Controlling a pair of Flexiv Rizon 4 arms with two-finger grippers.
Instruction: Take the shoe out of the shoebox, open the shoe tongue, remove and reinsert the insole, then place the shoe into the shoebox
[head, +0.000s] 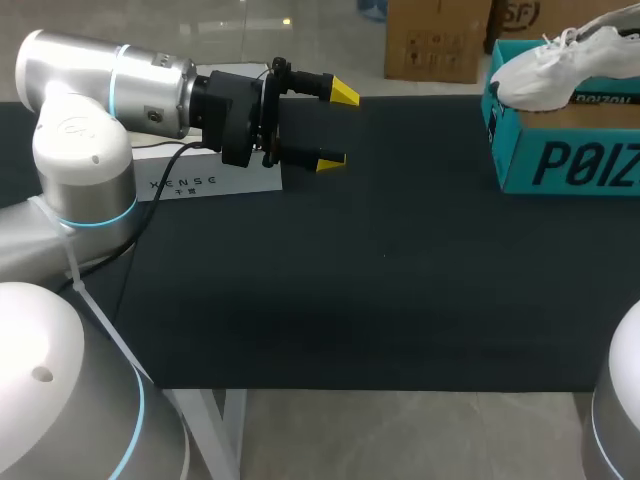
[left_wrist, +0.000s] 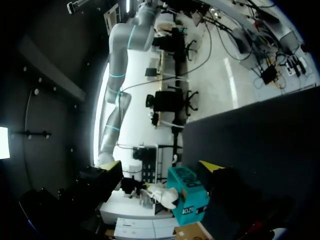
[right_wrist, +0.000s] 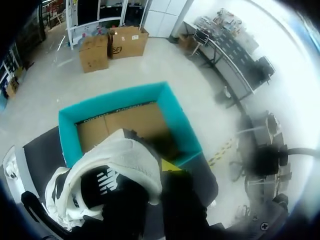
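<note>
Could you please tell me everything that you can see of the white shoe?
The shoe is a white laced trainer, seemingly mesh, with a dark inside bearing a white mark. It sits tilted over the open teal shoebox, not down inside it, close against the right gripper. It is gripped.

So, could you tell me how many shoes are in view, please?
1: a white shoe over the teal shoebox on the robot's right. It covers part of the box's inside, so another may hide.
</note>
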